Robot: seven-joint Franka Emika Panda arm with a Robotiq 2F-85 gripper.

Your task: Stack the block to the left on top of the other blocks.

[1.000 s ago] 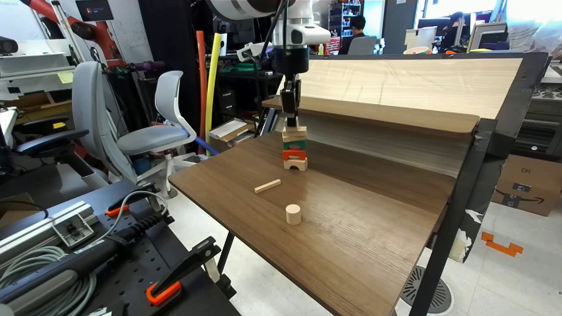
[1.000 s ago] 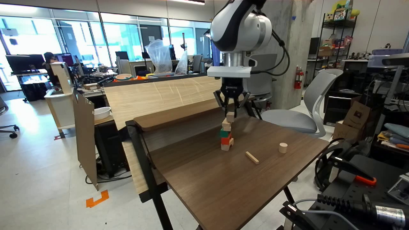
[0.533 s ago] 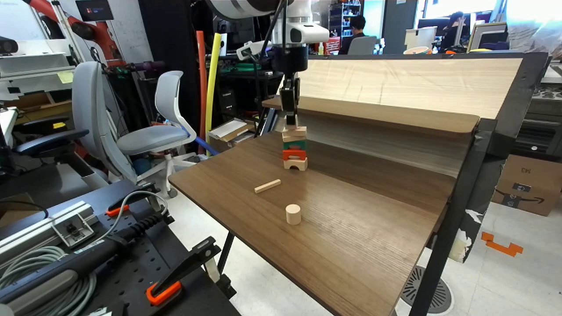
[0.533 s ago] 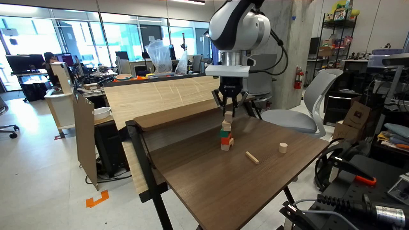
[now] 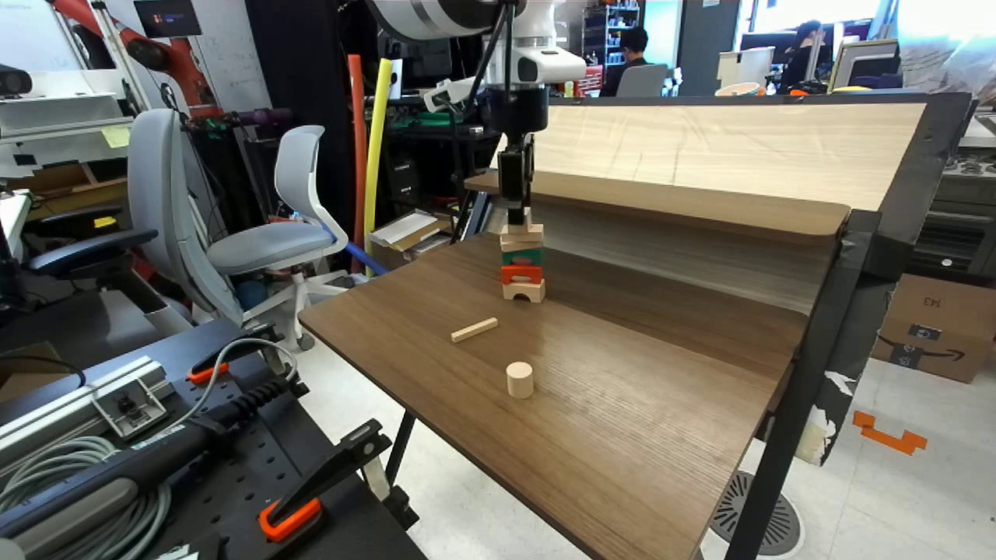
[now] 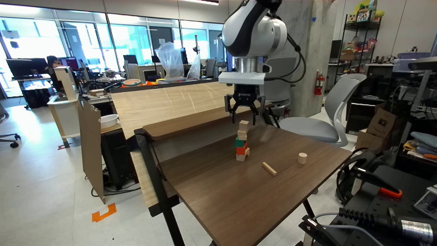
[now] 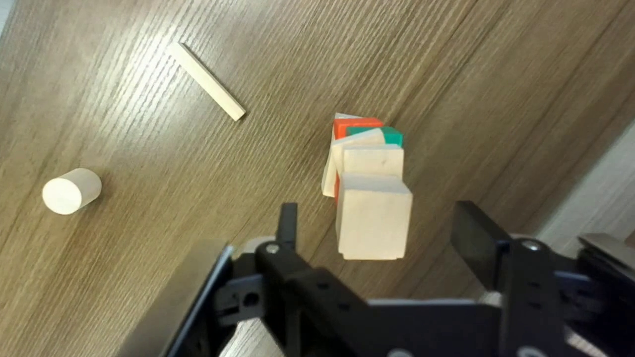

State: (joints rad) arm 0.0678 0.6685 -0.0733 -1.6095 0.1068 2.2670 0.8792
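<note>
Supporting the work: brown table [image 6: 222, 198]. Over it, gripper [image 6: 243, 120], fingers [image 7: 287, 223] spread apart, holding nothing. Block tower [image 6: 241, 150] below, upright, courses slightly offset. Pale cube [image 7: 375, 223] on top of the tower, between the fingers with a gap at either side; roughly square, no clear long axis. Judgement: stacking looks done; withdrawal best straight up.

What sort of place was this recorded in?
Probably a robotics lab: besides the white robot arm, an exterior view shows what looks like a red robot arm and a perforated black bench with clamps.
</note>
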